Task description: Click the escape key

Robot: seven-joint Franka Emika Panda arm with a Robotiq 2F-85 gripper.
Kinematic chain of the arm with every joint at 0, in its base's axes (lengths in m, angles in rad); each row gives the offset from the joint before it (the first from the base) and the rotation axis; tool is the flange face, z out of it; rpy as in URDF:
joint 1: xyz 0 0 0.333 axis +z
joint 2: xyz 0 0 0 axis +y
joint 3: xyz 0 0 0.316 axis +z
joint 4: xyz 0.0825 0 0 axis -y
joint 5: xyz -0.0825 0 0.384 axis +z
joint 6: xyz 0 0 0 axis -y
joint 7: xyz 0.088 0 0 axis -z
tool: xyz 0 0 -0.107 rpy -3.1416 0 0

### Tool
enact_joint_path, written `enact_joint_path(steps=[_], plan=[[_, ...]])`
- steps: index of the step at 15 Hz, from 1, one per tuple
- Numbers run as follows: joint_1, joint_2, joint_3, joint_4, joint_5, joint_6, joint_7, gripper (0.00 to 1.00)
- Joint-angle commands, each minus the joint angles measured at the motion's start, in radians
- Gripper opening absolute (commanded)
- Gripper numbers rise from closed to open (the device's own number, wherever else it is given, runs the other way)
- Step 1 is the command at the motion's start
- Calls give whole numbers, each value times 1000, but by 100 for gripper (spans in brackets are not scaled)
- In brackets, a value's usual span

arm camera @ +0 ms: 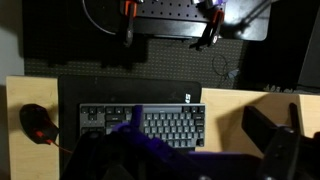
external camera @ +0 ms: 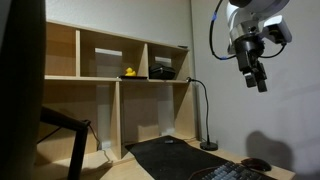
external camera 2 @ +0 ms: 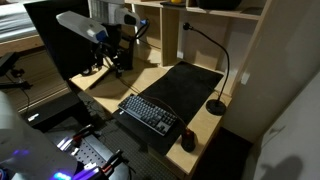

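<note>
A dark keyboard point(external camera 2: 150, 112) lies on a black desk mat point(external camera 2: 190, 80) near the front edge of a wooden desk. It also shows in an exterior view point(external camera: 235, 172) and in the wrist view point(arm camera: 140, 125). The escape key is too small to single out. My gripper point(external camera: 259, 78) hangs high above the desk, well clear of the keyboard. In the wrist view its two fingers point(arm camera: 198, 150) stand wide apart with nothing between them. In an exterior view the arm point(external camera 2: 95, 28) is above the desk's front part.
A mouse point(external camera 2: 188, 140) point(arm camera: 38, 122) lies beside one end of the keyboard. A gooseneck lamp point(external camera: 205, 120) stands on its base point(external camera 2: 215, 105) next to the mat. Wooden shelves point(external camera: 110, 60) at the back hold a yellow duck point(external camera: 129, 72) and a dark box point(external camera: 163, 70).
</note>
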Motion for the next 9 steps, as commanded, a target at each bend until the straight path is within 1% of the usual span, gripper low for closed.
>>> enact_joint_path(steps=[1,5,7,8,9], plan=[[-29,-2,17,-4,11,16,115,100],[-41,-14,21,-19,75,117,231,100],[-31,-17,11,-26,127,178,243,100],[-31,2,19,0,96,123,224,100],[-31,2,18,0,112,141,229,100]])
